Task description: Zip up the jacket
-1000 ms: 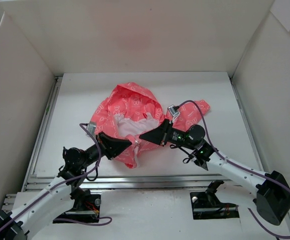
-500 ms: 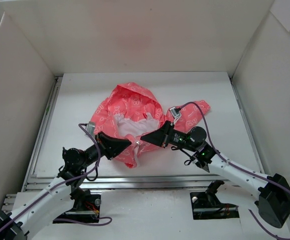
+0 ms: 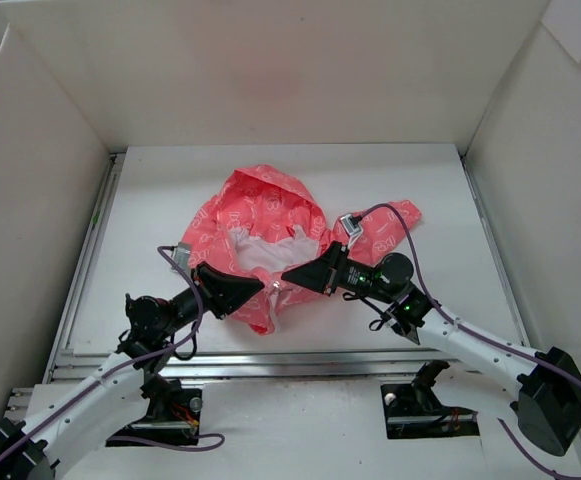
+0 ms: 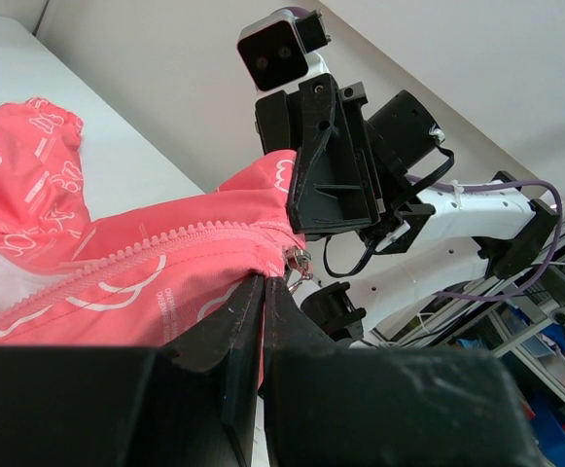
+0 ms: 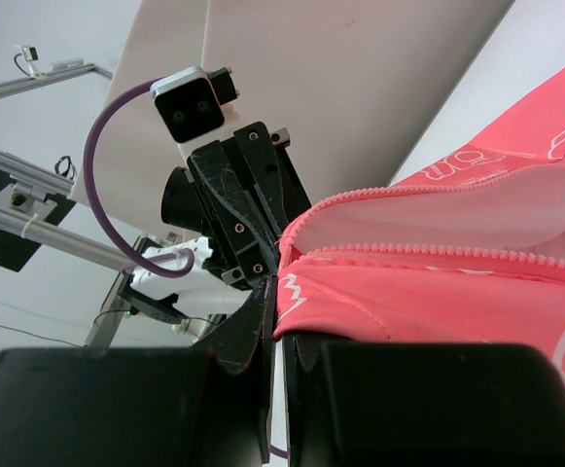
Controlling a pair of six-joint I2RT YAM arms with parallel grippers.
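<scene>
High above the tabletop [image 3: 150, 200], your left gripper [image 3: 263, 288] and right gripper [image 3: 289, 272] both clamp the jacket [image 3: 265, 205]; uneven pulling could slip its fabric.

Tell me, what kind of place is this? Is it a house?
Probably a robot lab, not a house. The white table is boxed in by plain white walls, and a left arm and right arm are bolted at its edge, holding a pink jacket.

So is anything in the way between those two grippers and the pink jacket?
Nothing visible. The left gripper and right gripper are both shut on the jacket itself, pinching its front edge beside the zipper slider.
</scene>
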